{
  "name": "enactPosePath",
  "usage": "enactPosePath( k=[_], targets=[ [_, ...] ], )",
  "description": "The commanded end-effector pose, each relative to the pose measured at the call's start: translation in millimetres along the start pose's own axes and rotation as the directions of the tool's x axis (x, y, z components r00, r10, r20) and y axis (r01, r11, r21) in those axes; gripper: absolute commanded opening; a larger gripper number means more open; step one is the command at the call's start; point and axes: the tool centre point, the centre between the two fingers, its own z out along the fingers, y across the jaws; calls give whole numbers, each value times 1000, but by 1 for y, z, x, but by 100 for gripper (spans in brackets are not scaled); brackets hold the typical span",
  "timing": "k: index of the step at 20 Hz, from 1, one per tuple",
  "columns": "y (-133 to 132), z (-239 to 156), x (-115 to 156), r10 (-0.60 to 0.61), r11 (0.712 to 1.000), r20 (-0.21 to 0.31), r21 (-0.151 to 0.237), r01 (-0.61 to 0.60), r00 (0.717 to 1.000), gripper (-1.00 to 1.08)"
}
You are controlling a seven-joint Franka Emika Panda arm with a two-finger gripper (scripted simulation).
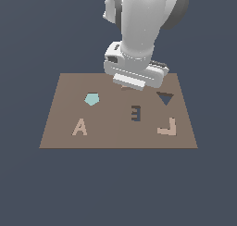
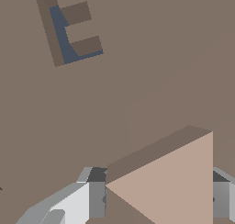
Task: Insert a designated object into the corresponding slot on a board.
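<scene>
The pale peach-tan triangular piece (image 2: 176, 182) lies between my gripper's (image 2: 159, 195) fingers (image 2: 96, 195) in the wrist view, and both pads touch its sides. In the exterior view my gripper (image 1: 127, 87) is low over the far middle of the brown board (image 1: 65, 128), with only a sliver of the piece (image 1: 126, 87) showing under it. The dark navy triangle slot (image 1: 165, 98) is on the board to the exterior view's right of the gripper and is empty.
A dark E-shaped cut-out (image 1: 135, 113) sits just in front of the gripper and also shows in the wrist view (image 2: 69, 32). A pale blue pentagon (image 1: 91, 99), a peach letter A (image 1: 79, 127) and a peach L-shaped piece (image 1: 168, 128) lie on the board.
</scene>
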Motion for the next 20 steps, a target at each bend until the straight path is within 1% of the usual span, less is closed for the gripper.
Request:
enactPosePath(
  k=[1, 11, 16, 20],
  targets=[
    [0, 1, 0, 0, 1000, 0, 0, 0, 1000, -100],
    [-3, 0, 1, -19, 1000, 0, 0, 19, 1000, -100],
    [-16, -1, 6, -95, 995, 0, 0, 95, 995, -100],
    [-34, -3, 10, -197, 980, 0, 0, 197, 980, -100]
  ],
)
